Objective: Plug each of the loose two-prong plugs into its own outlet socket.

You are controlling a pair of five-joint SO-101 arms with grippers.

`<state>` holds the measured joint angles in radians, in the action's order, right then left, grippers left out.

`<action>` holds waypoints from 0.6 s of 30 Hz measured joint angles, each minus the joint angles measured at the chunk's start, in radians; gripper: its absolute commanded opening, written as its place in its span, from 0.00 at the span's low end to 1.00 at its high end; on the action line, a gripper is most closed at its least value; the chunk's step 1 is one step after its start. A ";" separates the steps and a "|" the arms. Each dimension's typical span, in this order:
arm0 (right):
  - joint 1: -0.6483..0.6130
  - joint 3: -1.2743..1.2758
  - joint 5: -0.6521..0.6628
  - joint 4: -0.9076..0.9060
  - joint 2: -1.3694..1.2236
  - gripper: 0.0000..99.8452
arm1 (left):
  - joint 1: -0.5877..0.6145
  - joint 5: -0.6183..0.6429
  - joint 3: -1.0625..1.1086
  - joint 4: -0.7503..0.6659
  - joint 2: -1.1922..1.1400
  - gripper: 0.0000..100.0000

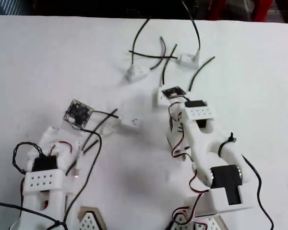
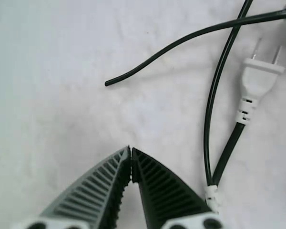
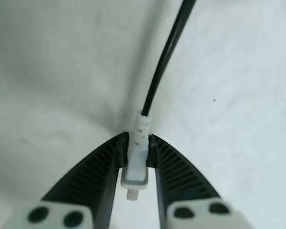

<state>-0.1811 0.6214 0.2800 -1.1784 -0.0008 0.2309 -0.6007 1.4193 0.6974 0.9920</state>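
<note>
My right gripper (image 3: pixel 137 143) is shut on a white two-prong plug (image 3: pixel 135 167), held by its body. The plug's black cable (image 3: pixel 167 52) runs away over the white table. In the high view the right arm (image 1: pixel 199 117) stands at the table's middle, below two white outlet pieces (image 1: pixel 137 72) (image 1: pixel 188 59) with black leads. My left gripper (image 2: pixel 131 151) is shut with nothing in it, just above the table. A loose white plug (image 2: pixel 260 76) lies flat beside it, prongs pointing away. The left arm (image 1: pixel 43 177) is at the lower left.
Another white piece (image 1: pixel 129 121) with a black lead lies between the arms. A cut black cable end (image 2: pixel 107 83) and a second black cable (image 2: pixel 217 95) cross the table ahead of the left gripper. The table's left and right parts are bare white.
</note>
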 measured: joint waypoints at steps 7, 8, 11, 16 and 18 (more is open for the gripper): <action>-0.002 0.000 0.002 0.000 0.000 0.10 | 0.000 0.000 0.000 0.000 0.000 0.03; -0.002 0.000 0.002 0.000 0.000 0.10 | 0.000 0.000 0.000 0.000 0.000 0.03; -0.002 0.000 0.002 0.000 0.000 0.07 | 0.000 0.000 0.000 0.000 0.000 0.03; -0.002 0.000 0.000 0.000 0.000 0.02 | 0.000 0.000 0.000 0.000 0.000 0.03; 0.000 0.000 0.000 0.000 0.000 0.02 | 0.000 0.000 0.000 0.000 0.000 0.03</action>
<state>-0.1811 0.6214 0.2800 -1.1784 -0.0008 0.2309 -0.6007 1.4193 0.6974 0.9920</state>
